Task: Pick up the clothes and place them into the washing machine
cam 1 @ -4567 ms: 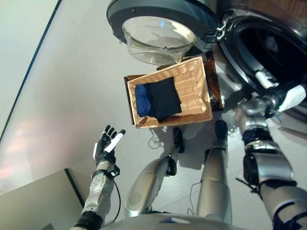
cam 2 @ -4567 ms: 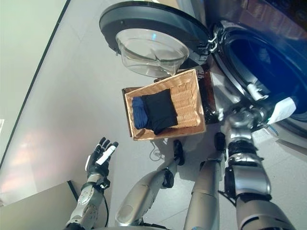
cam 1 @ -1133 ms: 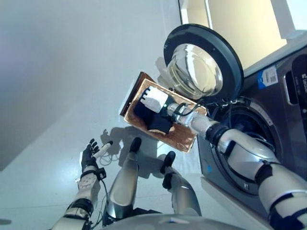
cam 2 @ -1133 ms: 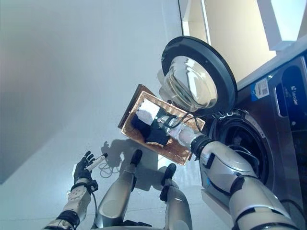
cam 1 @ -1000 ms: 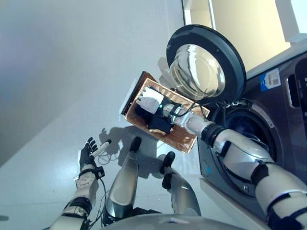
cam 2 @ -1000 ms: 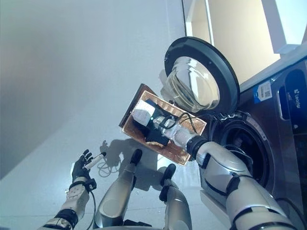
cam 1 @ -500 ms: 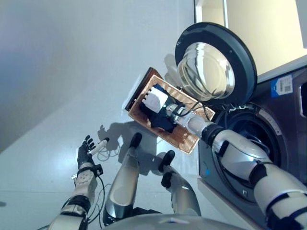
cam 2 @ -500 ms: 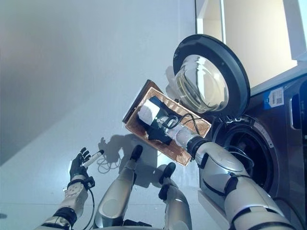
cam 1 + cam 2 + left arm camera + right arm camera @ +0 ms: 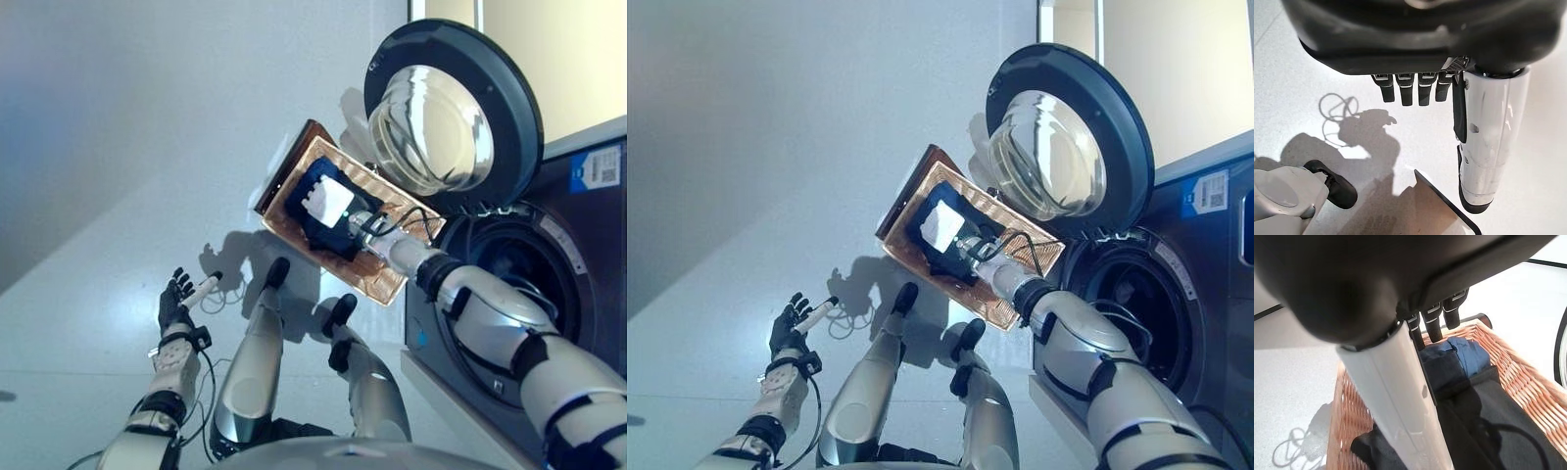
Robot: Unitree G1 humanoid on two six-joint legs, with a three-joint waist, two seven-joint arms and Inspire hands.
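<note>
Pale, smooth floor [image 9: 88,245] all round, glossy enough to take hard shadows. Front-loading washing machine [image 9: 578,264] along the robot's right, dark-fronted, round door [image 9: 453,98] swung wide with its domed clear glass facing out, so the drum mouth [image 9: 519,294] stands free for loading. Wicker basket [image 9: 1014,284] set on a dark brown wooden stand just beside that opening, presumably to keep the carry short: rectangular, woven honey-coloured sides, ribbed weave plain in the right wrist view.

Clothes inside the basket: black garment [image 9: 1498,421], soft and matte, lying folded flat; blue garment [image 9: 1469,355] tucked beside it toward one end, creased.

Right hand [image 9: 328,201] reaching down into the basket, directly over the dark fabric, white-covered thumb forward, fingers [image 9: 1432,325] straight and spread, nothing gripped yet; whether the fingertips already touch the cloth cannot be told. Judged as the approach to a grasp.

Left hand [image 9: 178,299] held out low over bare floor, well apart from the basket, fingers relaxed and empty, idle.
</note>
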